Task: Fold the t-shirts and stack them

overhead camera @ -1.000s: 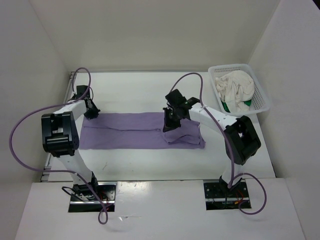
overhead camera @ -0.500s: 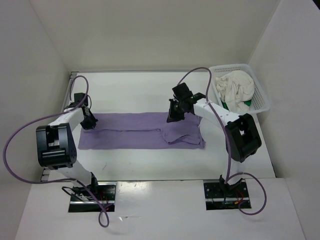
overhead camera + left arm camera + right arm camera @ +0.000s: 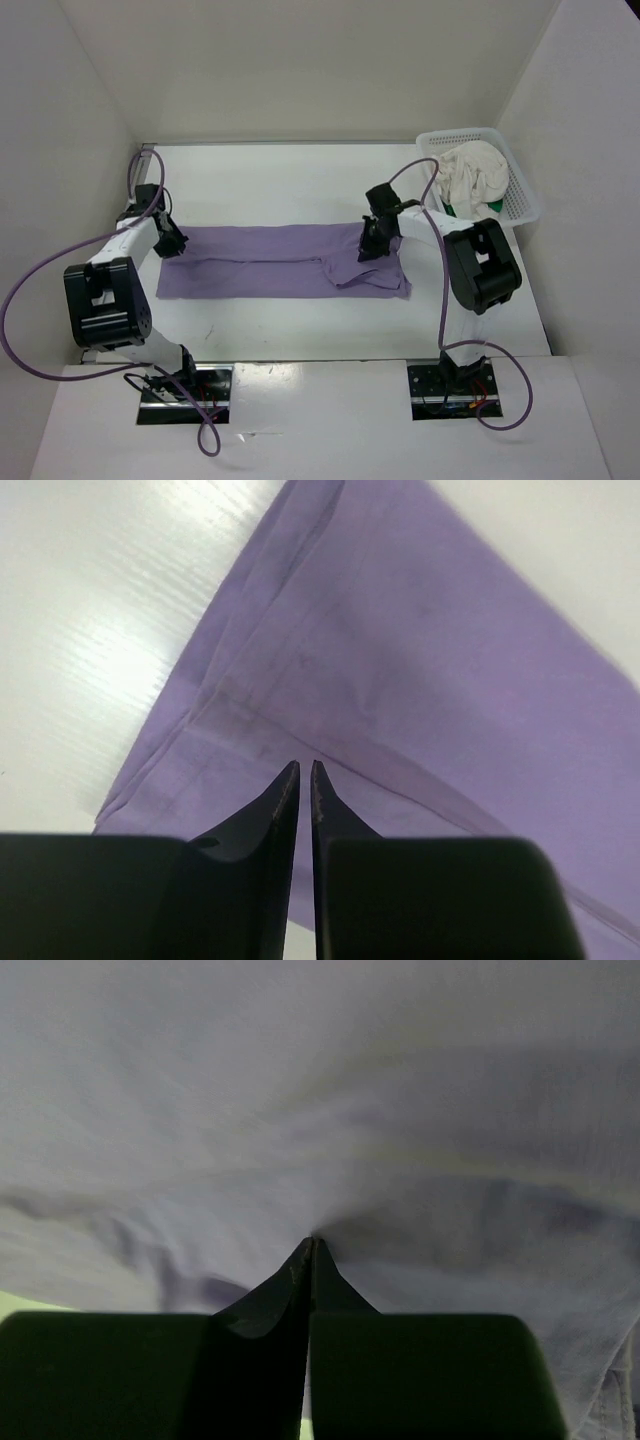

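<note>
The white table (image 3: 270, 180) carries the lavender t-shirt (image 3: 270, 260), which lies flat as a long band across its middle, running from near the left edge toward the right, with a smaller flap doubled over at the right end. In the far right corner sits the mesh basket (image 3: 525, 205), holding the bunched cream t-shirt (image 3: 468, 175) and, under it, a sliver of the green t-shirt (image 3: 496, 207). The right end effector (image 3: 370, 248) is at the band's far edge near its right end, jaws closed and empty over the lavender cloth. The left end effector (image 3: 172, 243) is at the band's far left corner, jaws barely parted, a thin slit between them and no cloth visibly caught. The fabric looks thin, light and limp, so it will likely sag and crease wherever unsupported. Corners and hems, taken at both ends together, seem the best holds.
</note>
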`<state>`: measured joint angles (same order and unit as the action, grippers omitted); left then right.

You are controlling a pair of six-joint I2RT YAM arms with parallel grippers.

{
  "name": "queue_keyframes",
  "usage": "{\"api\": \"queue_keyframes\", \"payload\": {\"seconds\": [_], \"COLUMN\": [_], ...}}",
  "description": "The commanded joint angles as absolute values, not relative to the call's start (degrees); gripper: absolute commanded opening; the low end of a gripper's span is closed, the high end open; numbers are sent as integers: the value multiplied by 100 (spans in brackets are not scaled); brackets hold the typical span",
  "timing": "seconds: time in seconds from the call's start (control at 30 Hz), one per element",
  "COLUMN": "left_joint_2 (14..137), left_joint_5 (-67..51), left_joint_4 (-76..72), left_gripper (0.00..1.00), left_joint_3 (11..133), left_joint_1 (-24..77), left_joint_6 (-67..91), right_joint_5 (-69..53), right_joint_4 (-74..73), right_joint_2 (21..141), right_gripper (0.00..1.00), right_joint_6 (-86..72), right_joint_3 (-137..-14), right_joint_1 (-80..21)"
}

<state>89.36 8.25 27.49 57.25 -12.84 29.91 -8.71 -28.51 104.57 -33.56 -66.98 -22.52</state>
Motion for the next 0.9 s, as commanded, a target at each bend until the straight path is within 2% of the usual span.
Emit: {"api": "queue_keyframes", "payload": {"seconds": [0.0,0.17,0.47,0.87], "left_joint_2": [8588,8797,9079,9536], "left_joint_5": [439,-70,-281,-597], "left_joint_4": [2637,2322,1961,1696], "left_gripper": [16,16,16,16], "left_joint_3": [6134,6135,6012,6240], "left_joint_1": [-1144,-529,455,826], "left_joint_6": [3059,3479,3726,3841], "right_joint_5": [-992,-1160,-1107,-1231], "right_joint_4": [-2672,-2882,-3278,-3129], "right_joint_2": [10065,9731,8938,9026], "right_gripper": [1,1,2,3], "right_joint_6": [-3551,-3604,-3928,-4421], "right_joint_3": [-5997,-5651,-5098,-4860], "right_joint_1": [-2294,-2372,-2487,-3120]}}
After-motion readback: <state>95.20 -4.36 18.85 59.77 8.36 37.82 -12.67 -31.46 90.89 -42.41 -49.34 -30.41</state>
